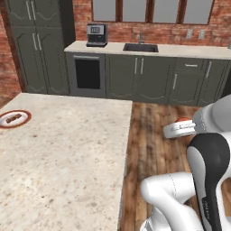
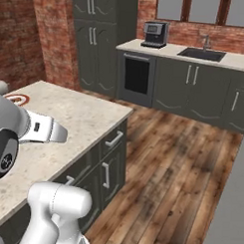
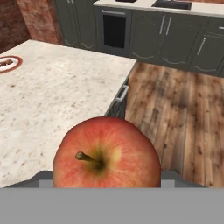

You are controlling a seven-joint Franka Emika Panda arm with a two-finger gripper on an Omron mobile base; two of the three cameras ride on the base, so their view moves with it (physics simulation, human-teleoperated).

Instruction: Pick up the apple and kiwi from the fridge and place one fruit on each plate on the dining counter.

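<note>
The red-orange apple (image 3: 106,155) with its short dark stem sits between my fingers, and my gripper (image 3: 107,180) is shut on it. From the left base view the apple (image 1: 183,119) peeks out above the white hand (image 1: 178,129), over the wood floor just right of the dining counter (image 1: 67,149). A white plate with a red rim (image 1: 13,118) holding brown food rests at the counter's far left edge; this plate (image 3: 8,63) and the beige speckled top (image 3: 57,96) lie ahead and left of the apple. The kiwi and the fridge are out of view.
Across the wood floor (image 1: 153,135) runs a wall counter with a sink (image 1: 140,47), a coffee machine (image 1: 96,34), a built-in oven (image 1: 87,73) and dark grey cabinets (image 1: 31,45). The island's drawer handles (image 2: 113,139) face the floor.
</note>
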